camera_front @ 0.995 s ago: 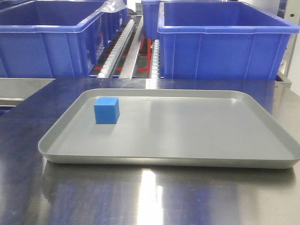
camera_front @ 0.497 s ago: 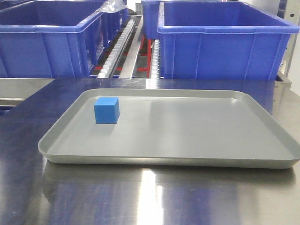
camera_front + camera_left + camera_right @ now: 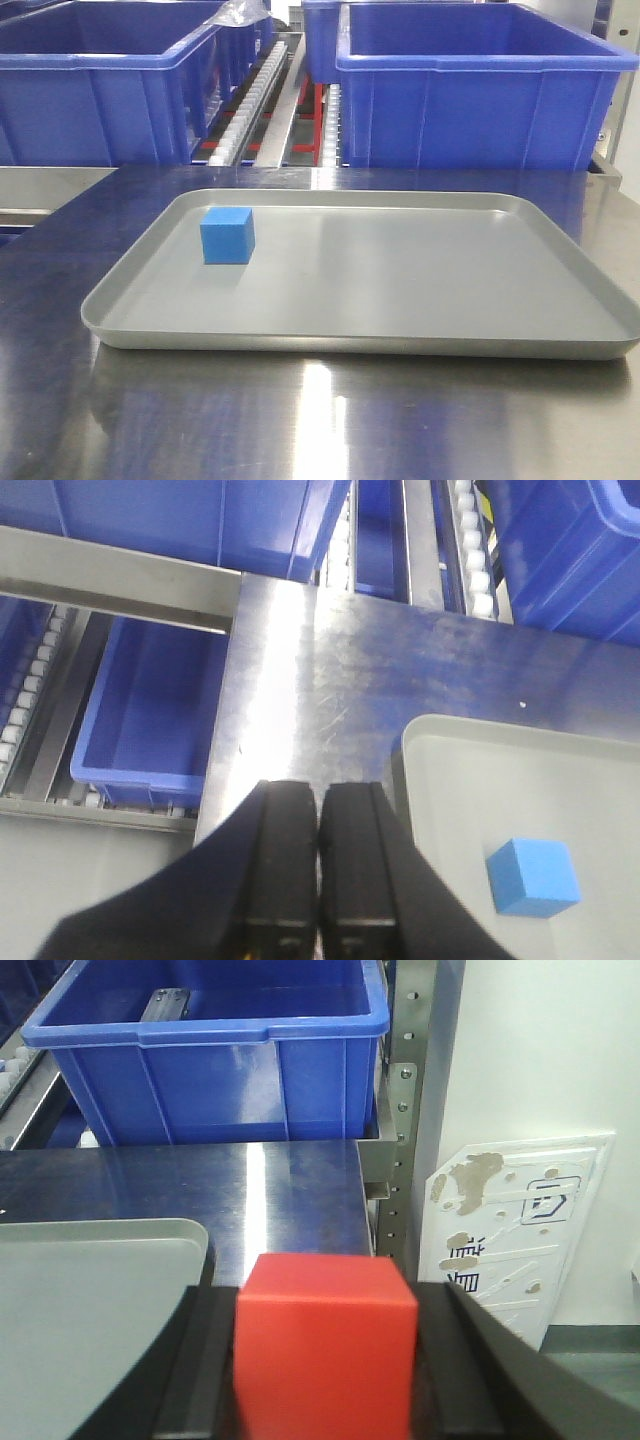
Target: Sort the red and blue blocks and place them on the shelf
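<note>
Nothing has shifted in the front view. The shelf (image 3: 262, 95) stands behind the steel surface (image 3: 300, 425). The grey tray (image 3: 400, 290) holds the blue block (image 3: 228, 235) just right of the left gripper (image 3: 319, 802), which is pressed together. The right gripper (image 3: 325, 1385) pinches the red block (image 3: 325, 1325) beside the tray's right edge.

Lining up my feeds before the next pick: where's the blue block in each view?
Front: blue block left of centre, on the tray.
Left wrist: blue block lower right, on the tray.
Right wrist: not in view.
Shared landmark: the tray, seen in all three.
</note>
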Motion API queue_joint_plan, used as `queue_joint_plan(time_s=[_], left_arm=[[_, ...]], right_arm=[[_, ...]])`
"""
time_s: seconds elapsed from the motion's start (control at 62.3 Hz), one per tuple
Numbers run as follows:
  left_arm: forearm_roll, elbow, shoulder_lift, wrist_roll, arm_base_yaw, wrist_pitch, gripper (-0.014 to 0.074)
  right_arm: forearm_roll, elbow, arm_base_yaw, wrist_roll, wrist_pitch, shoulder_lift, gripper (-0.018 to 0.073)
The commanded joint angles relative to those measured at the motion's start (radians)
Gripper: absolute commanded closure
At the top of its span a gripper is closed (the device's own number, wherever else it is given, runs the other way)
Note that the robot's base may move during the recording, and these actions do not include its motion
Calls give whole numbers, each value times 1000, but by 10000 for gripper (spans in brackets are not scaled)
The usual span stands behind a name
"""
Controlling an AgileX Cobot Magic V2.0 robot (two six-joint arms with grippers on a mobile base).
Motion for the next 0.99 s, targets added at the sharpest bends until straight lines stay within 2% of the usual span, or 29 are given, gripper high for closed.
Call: queue_joint_plan(time_s=[0.0,0.128,0.481,0.658,0.706,0.77,0.802,0.93,0.979], left_arm=[[12,-38,-20,3,-8,-75,461],[6,-38,-11,3,-8,-87,461],[8,-38,-11,3,-8,-13,461],[8,-42,-10,9,-8,95,459],[12,-45,-10,39,-8,124,451],[10,-54,-7,101,-8,165,394],[10,-59,-2,118,-8,175,335],[-3,-90,28,121,-8,212,57],[-11,-104,44,121,-8,235,22]], right_arm=[[-7,-28,-7,-4,-93,4,502],[-7,-28,-7,-4,-93,4,502],[-7,-28,-7,-4,-93,4,502],[-7,-28,-7,-4,-93,4,502],[-7,-28,-7,-4,-93,4,502],[-7,-28,-7,-4,-93,4,502],[-7,-28,-7,-4,-93,4,502],[-7,-28,-7,-4,-93,4,502],[-7,-28,-7,-4,-93,4,502]])
